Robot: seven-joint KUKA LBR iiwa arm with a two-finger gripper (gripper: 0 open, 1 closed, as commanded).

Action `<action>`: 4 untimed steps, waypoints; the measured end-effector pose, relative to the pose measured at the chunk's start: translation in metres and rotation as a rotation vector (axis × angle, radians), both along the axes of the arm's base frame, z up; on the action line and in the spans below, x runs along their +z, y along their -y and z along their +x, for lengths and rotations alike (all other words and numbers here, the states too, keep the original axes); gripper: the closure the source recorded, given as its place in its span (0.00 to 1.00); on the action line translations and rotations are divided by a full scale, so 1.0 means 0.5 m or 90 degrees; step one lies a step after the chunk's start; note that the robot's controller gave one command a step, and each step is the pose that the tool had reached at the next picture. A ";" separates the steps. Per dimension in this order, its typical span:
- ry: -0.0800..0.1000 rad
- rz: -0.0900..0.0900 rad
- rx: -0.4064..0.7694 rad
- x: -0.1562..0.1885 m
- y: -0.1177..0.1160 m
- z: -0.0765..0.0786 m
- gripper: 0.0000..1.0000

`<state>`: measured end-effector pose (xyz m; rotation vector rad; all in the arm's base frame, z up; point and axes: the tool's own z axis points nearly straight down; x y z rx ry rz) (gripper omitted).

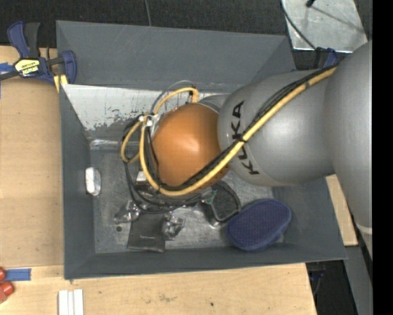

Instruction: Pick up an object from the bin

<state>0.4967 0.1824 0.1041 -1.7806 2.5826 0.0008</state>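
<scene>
Bin point(75, 195) holds one blue oval pad point(258, 224), one white lump point(92, 181), one black square point(145, 236); end effector point(150, 216) grip unreadable.

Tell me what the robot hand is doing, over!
Hand low in bin, under orange cover. Black flat thing right below it, not seen gripped. Blue oval pad and small white thing lie off to the sides.

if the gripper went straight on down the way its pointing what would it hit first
Probably the flat black piece lying on the bin floor right under the gripper, though the gap between them is hard to judge from above.
</scene>
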 end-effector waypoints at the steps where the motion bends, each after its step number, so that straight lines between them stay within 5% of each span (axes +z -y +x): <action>1: 0.000 0.001 -0.023 -0.066 0.024 -0.018 0.00; 2: 0.001 0.001 -0.026 -0.063 0.023 -0.015 0.00; 3: 0.008 0.007 -0.025 -0.056 0.014 -0.009 1.00; 4: 0.004 0.001 -0.027 0.127 0.013 -0.004 1.00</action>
